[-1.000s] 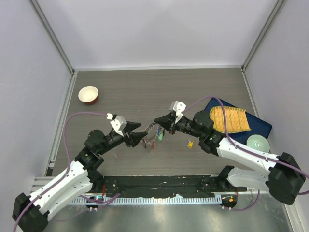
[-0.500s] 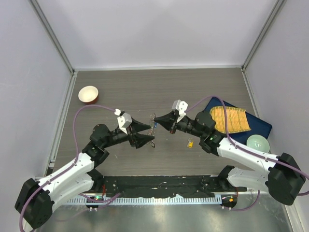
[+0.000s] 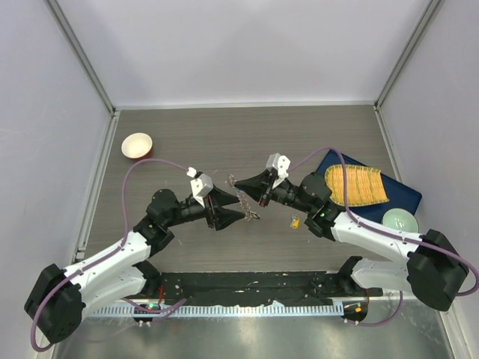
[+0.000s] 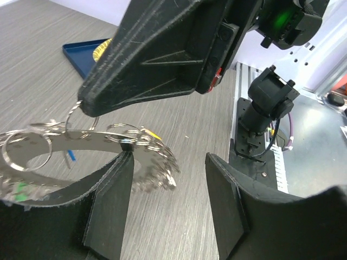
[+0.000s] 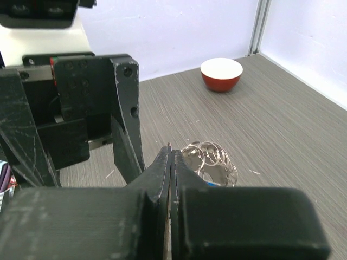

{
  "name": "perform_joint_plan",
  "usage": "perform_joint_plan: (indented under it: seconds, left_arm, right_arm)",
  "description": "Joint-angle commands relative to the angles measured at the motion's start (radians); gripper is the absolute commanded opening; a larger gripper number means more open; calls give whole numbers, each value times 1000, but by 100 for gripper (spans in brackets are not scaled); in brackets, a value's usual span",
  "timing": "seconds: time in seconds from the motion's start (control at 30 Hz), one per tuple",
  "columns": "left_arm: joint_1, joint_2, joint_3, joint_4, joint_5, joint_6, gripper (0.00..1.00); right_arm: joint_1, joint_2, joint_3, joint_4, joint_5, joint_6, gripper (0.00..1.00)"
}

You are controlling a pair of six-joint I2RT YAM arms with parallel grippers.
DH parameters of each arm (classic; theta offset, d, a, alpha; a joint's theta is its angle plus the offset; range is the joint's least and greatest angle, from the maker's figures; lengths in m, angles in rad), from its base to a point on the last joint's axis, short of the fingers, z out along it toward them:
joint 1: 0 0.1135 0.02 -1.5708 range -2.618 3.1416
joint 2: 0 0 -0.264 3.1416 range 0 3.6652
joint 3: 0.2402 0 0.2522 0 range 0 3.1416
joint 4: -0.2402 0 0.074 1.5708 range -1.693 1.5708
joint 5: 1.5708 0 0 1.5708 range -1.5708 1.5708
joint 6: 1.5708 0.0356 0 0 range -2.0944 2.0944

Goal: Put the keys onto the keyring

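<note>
Keyring [image 4: 81,145]: toothed grey ring, held above the table [image 3: 187,134] at mid-workspace, carrying small wire loops. Right gripper [image 3: 241,184]: clenched on one loop of it. Left gripper [image 4: 168,162]: released, one finger either side of the toothed rim; contact unclear. Yellow-tagged key [image 3: 295,221]: on the table, beside the right arm.

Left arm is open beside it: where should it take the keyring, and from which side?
Probably the free toothed rim of the keyring, approached from the side opposite the right gripper, which holds its other end off the table. The plate is thin and flat, so close across its faces.
</note>
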Motion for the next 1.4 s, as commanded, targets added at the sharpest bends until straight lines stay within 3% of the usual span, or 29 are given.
perform_joint_plan:
  seconds: [0.0,0.33,0.63,0.8,1.37]
  left_arm:
    - [-35,12,39,79,-11,3,59]
    - [-58,-29,2,146,-69,14,62]
    - [-30,-278,-41,-106,-237,115,61]
    - [25,-313,-65,-117,-301,123,57]
    - [92,-119,-51,202,50,12,54]
  right_arm:
    - [25,5,-1,200,8,45,1]
    - [45,28,-30,266,36,74,1]
    - [25,5,-30,268,-39,102,1]
    - [12,-9,-35,281,-71,127,1]
    - [-34,-9,-41,323,-183,176,1]
